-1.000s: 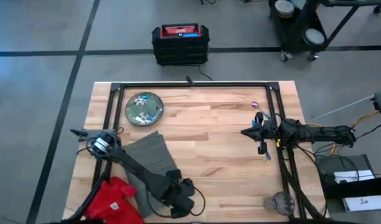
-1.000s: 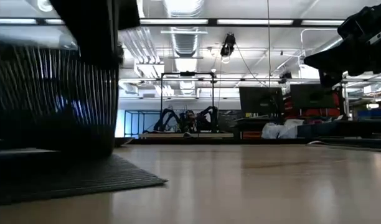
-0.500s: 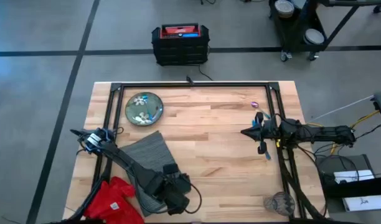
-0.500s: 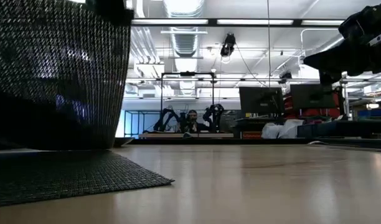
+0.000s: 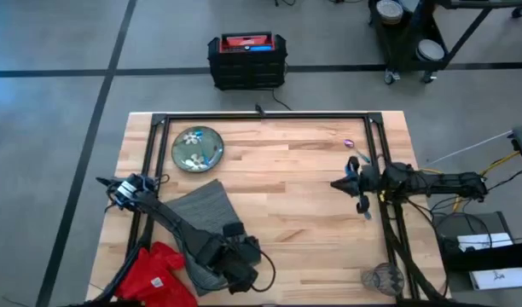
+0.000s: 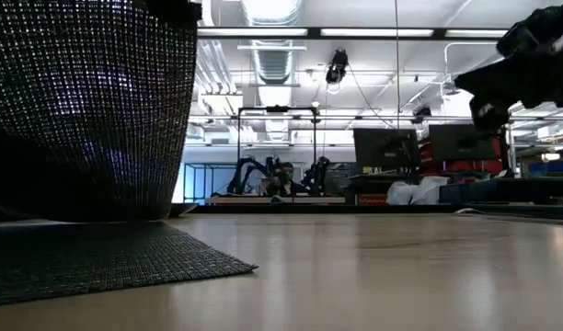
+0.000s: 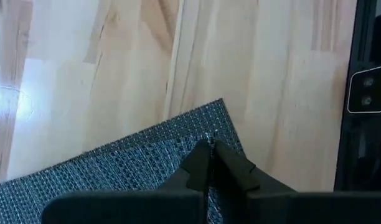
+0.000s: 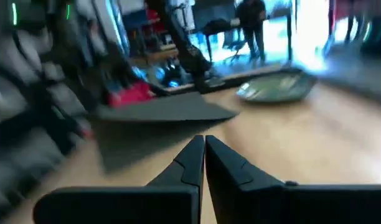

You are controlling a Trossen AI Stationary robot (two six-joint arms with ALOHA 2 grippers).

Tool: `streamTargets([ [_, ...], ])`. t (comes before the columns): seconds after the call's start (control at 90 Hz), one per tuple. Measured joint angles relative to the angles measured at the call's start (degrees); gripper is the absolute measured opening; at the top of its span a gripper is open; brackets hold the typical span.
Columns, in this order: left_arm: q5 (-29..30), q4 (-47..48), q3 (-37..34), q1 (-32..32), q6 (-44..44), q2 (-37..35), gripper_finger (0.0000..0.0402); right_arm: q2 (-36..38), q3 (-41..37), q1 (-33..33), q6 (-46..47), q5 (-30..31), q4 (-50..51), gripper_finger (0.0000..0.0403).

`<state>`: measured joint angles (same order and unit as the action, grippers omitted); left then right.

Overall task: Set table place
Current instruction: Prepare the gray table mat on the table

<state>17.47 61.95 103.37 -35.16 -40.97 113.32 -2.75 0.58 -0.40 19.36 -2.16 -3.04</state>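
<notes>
The dark grey ribbed placemat [image 5: 199, 213] lies at the table's near left, its near right part raised by my left gripper [image 5: 235, 266], which is shut on it. In the low view the placemat [image 6: 88, 110] hangs like a curtain, its lower part flat on the wood. The red napkin [image 5: 159, 271] lies crumpled at the near left corner. The green plate [image 5: 197, 148] sits at the far left. My right gripper [image 5: 336, 182] hovers shut and empty by the blue utensils [image 5: 360, 205] at the right. The glass [image 5: 382, 277] stands near right. My left gripper pinches the placemat between its two fingers a little in from one corner [image 7: 220, 107], in the mat's near right part. The fingers [image 7: 200, 158] come from above, pointing down. The held part is lifted clear; the mat hangs below with its far part [image 6: 107, 257] on the table.
A purple utensil [image 5: 348, 143] lies at the far right beside the black frame rail [image 5: 385, 145]. A black and red case [image 5: 247, 58] stands on the floor beyond the far edge. Bare wood [image 5: 287, 196] spreads between the two arms.
My left gripper has risen and drawn slightly toward the far left, staying shut on the placemat. The mat's held near right part has been lifted higher off the table while its far part has stayed down.
</notes>
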Motion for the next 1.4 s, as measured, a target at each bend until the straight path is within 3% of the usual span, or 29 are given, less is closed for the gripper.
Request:
streamTargets([
  [0.2, 0.05, -0.02, 0.00, 0.00, 0.00, -0.01, 0.0000, -0.61, 0.00, 0.02, 5.34, 3.16, -9.38, 0.0000],
  [0.322, 2.37, -0.71, 0.00, 0.00, -0.45, -0.26, 0.0000, -7.02, 0.25, 0.42, 3.98, 0.91, -20.52, 0.0000],
  [0.511, 3.71, -0.23, 0.02, -0.13, -2.27, -1.38, 0.0000, -29.75, 10.19, 0.97, -3.22, -0.56, -21.36, 0.0000],
  [0.689, 3.68, 2.76, 0.02, -0.61, -4.94, -1.62, 0.0000, -55.19, 24.19, 5.71, -8.70, -11.47, -21.18, 0.0000],
  [0.989, 3.50, 6.48, 0.02, -1.25, -6.54, -1.62, 0.0000, -93.16, 43.43, 18.30, -14.59, -11.31, -21.91, 0.0000],
  [1.189, 3.50, 6.80, 0.02, -1.32, -4.74, -1.70, 0.0000, -108.91, 59.00, 20.55, -16.02, -8.67, -20.27, 0.0000],
  [1.4, 4.06, 6.98, 0.02, -1.31, -4.09, -1.73, 0.0000, -119.06, 72.48, 20.17, -19.31, -1.55, -10.37, 0.0000],
])
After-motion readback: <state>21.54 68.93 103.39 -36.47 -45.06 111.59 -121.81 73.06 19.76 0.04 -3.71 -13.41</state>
